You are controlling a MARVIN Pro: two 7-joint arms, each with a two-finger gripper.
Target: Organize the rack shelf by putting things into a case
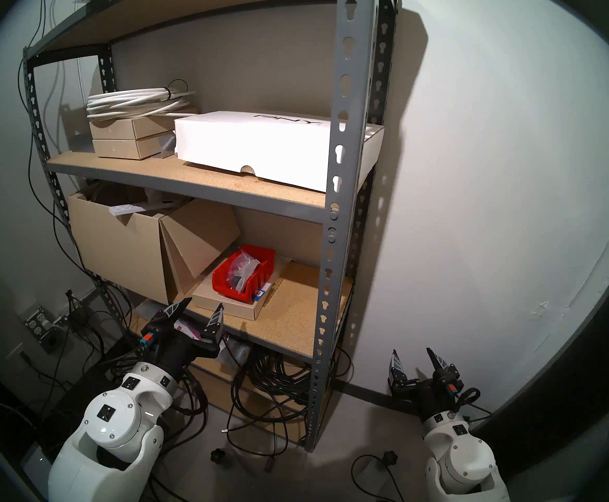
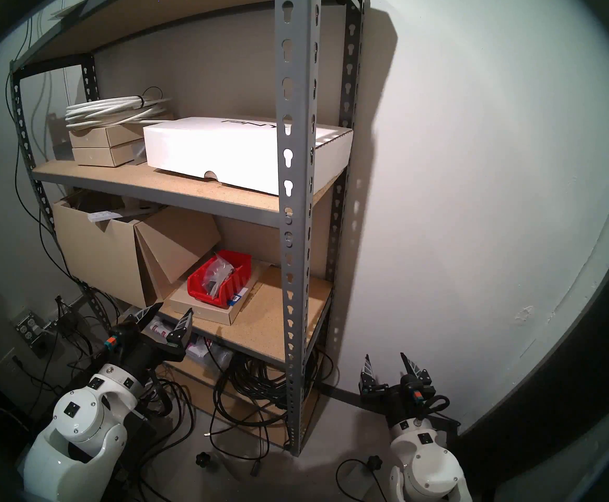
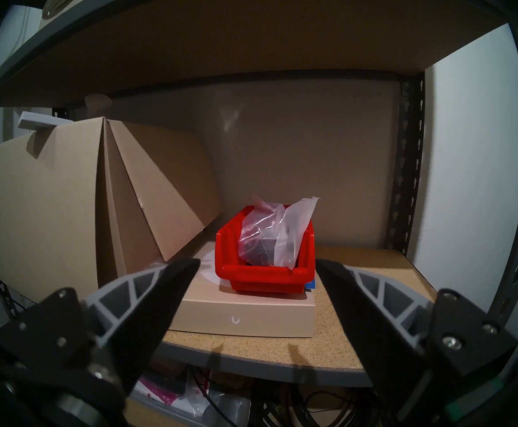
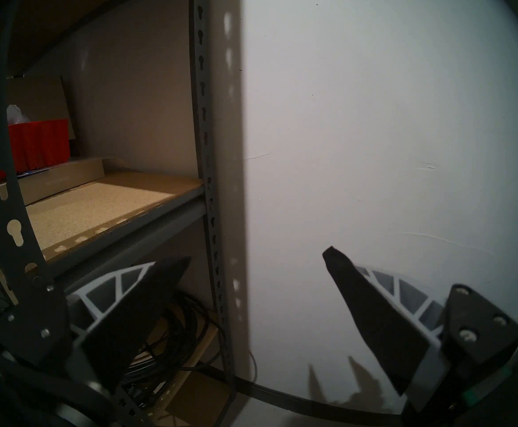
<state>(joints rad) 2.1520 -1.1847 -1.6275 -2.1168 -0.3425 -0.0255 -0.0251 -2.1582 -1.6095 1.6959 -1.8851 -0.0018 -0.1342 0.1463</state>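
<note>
The clear plastic bag [image 1: 244, 269] of small metal and black parts lies inside the red bin [image 1: 256, 284], which stands on a flat tan box [image 1: 230, 305] on the lower rack shelf [image 1: 288, 309]. The left wrist view shows the bag [image 3: 270, 232] sticking out of the red bin [image 3: 264, 275]. My left gripper [image 1: 203, 307] is open and empty, in front of the shelf's front edge, short of the bin. My right gripper [image 1: 413, 356] is open and empty, low by the wall to the right of the rack. The red bin [image 4: 33, 143] shows at the left of the right wrist view.
A large open cardboard box [image 1: 122, 244] stands left of the bin, one flap leaning toward it. The rack's front right upright [image 1: 335, 200] stands between my arms. A white box [image 1: 259, 142] lies on the shelf above. Black cables [image 1: 270, 381] pile up under the shelf.
</note>
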